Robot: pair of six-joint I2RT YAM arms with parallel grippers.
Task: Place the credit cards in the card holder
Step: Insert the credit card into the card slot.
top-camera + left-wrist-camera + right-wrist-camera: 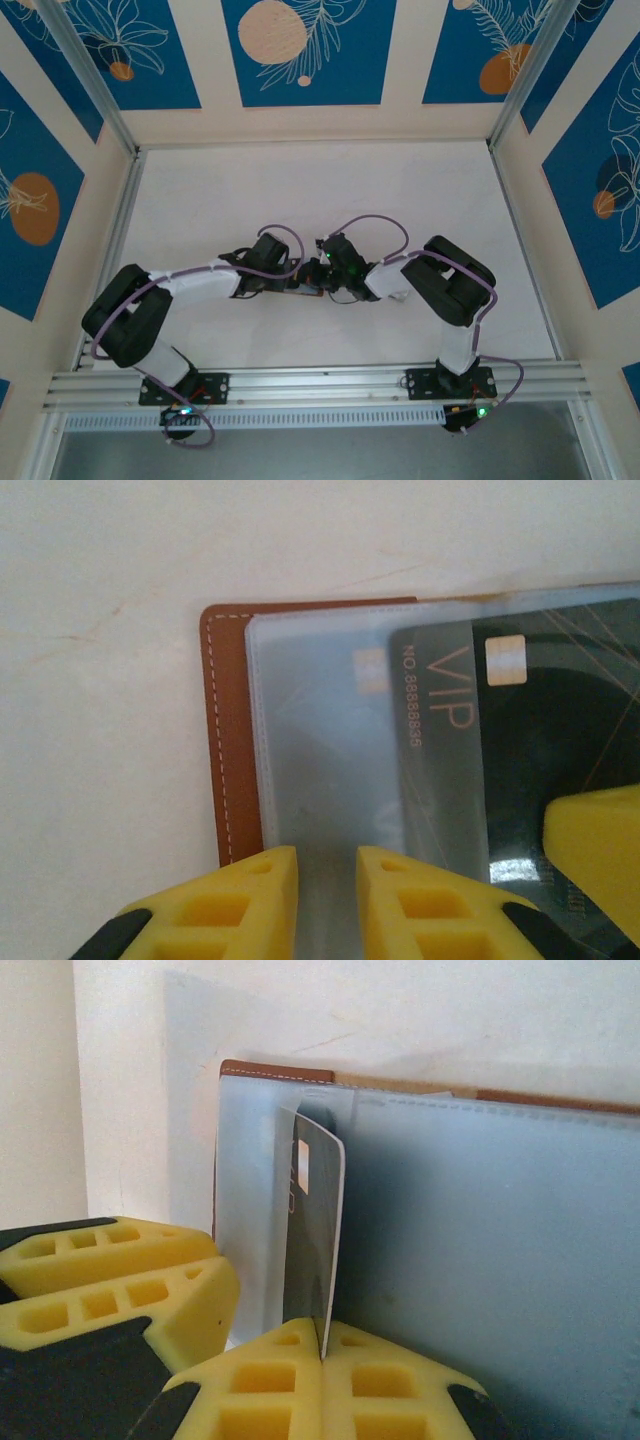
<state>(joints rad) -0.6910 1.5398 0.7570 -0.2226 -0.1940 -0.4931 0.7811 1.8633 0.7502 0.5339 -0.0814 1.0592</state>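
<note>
The card holder (225,730) lies open on the white table, brown leather edged, with a bluish clear sleeve (320,730) on top. A dark credit card (440,740) marked VIP sits partly under that sleeve. My right gripper (323,1345) is shut on the card's (312,1230) near edge and holds it on edge against the card holder (480,1260). My left gripper (328,865) rests on the sleeve's near side, its jaws a little apart with the sleeve flat beneath them. A paler card (370,670) shows faintly through the sleeve. Both grippers (290,283) (322,275) meet at mid-table.
Bare white tabletop (100,680) surrounds the holder to the left and beyond. The left gripper's yellow fingers (110,1280) sit close beside the right gripper. A right finger (595,860) shows at the right of the left wrist view. Patterned walls (300,50) enclose the table.
</note>
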